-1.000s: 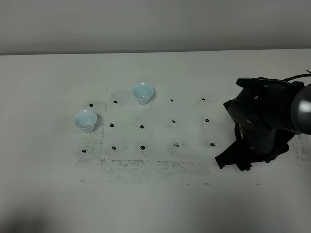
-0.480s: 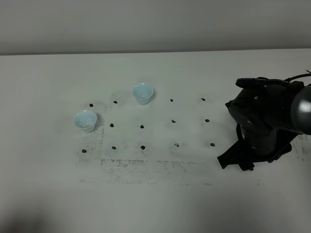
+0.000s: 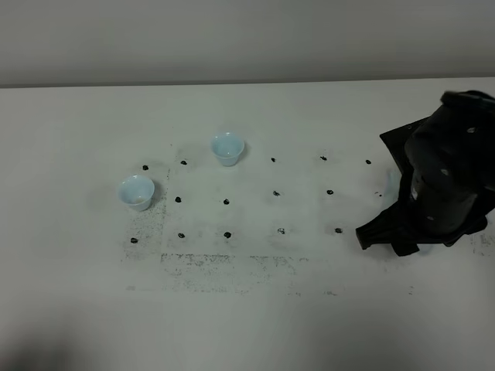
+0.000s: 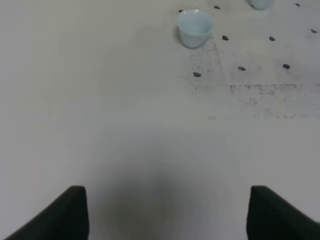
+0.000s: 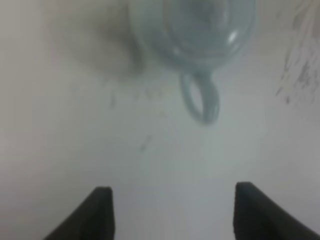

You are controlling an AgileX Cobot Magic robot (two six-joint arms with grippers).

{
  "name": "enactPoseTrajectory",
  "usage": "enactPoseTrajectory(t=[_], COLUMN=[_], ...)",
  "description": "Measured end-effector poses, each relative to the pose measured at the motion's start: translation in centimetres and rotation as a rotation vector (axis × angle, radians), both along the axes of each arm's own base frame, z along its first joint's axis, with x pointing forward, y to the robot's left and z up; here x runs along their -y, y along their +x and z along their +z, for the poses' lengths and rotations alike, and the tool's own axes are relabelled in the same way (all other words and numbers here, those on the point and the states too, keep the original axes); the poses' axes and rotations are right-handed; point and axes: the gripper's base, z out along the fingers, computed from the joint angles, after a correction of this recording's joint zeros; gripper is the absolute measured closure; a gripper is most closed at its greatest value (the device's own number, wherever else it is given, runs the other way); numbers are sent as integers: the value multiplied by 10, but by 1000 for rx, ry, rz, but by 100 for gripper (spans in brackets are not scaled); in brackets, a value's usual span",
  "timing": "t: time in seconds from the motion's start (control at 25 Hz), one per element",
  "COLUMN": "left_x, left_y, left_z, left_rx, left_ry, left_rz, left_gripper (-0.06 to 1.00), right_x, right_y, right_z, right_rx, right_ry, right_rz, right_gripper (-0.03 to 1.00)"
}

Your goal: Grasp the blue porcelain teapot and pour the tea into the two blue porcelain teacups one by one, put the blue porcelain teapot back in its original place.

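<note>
A white matte tabletop (image 3: pixel 77 309) fills most of the high view, meeting a plain grey wall (image 3: pixel 232 39) along its far edge. Small black dot marks (image 3: pixel 227 202) sit on the surface in rough rows, spaced apart like a grid. Just nearer than the closest row runs a band of fine dark speckled scuffing (image 3: pixel 224 263), with a fainter smudged patch rising along its left end. More thin dark scratches (image 5: pixel 300 75) show on the surface in the right wrist view.

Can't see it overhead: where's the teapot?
Far right of the table, hidden overhead by the right arm; right wrist view shows the teapot ahead of the open end effector.
</note>
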Motion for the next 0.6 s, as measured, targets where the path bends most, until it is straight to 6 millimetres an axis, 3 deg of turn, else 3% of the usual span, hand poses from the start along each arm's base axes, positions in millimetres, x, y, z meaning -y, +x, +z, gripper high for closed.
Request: enactPoseTrajectory(t=[0.24,0.6], left_x=[0,0], left_y=[0,0], left_z=[0,0], left_rx=[0,0], left_ry=[2,2], left_rz=[0,0], left_gripper=[28,28], right_x=[24,49], right_y=[-5,2], right_z=[5,5], right_rx=[-138,-141], right_ry=[105,125], right_rz=[-5,25], right_gripper=[43,43])
